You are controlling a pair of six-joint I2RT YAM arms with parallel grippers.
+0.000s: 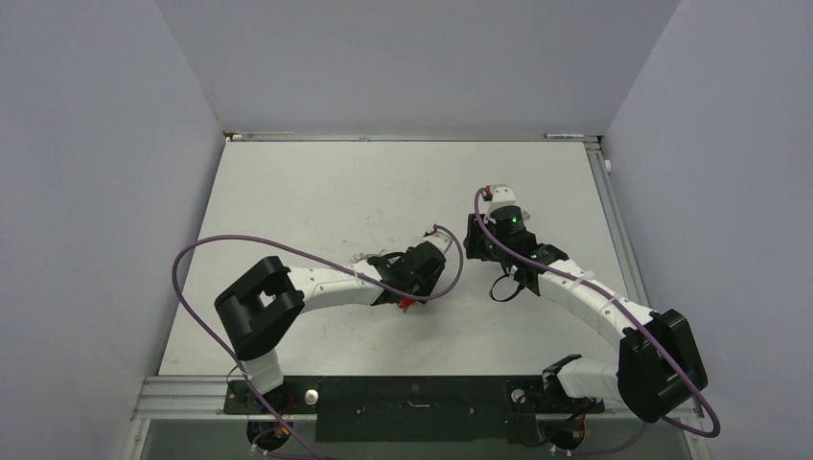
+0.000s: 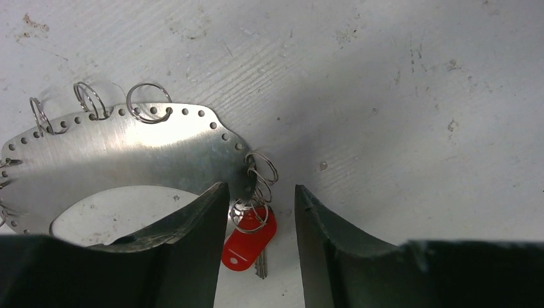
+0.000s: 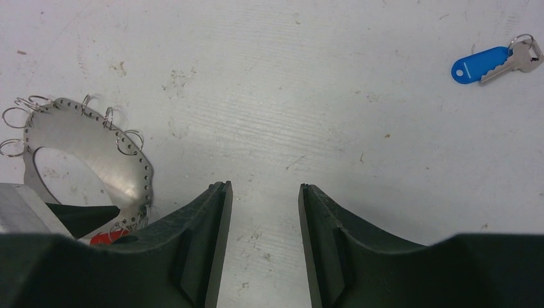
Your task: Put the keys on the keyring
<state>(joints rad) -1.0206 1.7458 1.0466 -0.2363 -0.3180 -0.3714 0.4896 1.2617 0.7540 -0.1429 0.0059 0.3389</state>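
Observation:
The keyring is a flat silvery hoop with holes and small wire loops along its rim, lying on the table. The red key lies at its right rim, its own small ring tangled in the loops there. My left gripper is open and straddles the red key. Its left finger is close against the key's edge and its right finger stands apart. My right gripper is open over bare table with nothing between its fingers. The blue key lies loose, far from the keyring.
The white table is scuffed and closed in by grey walls at the back and on both sides. Both arms meet near its middle, and a purple cable loops over the left arm. The red key shows under the left wrist.

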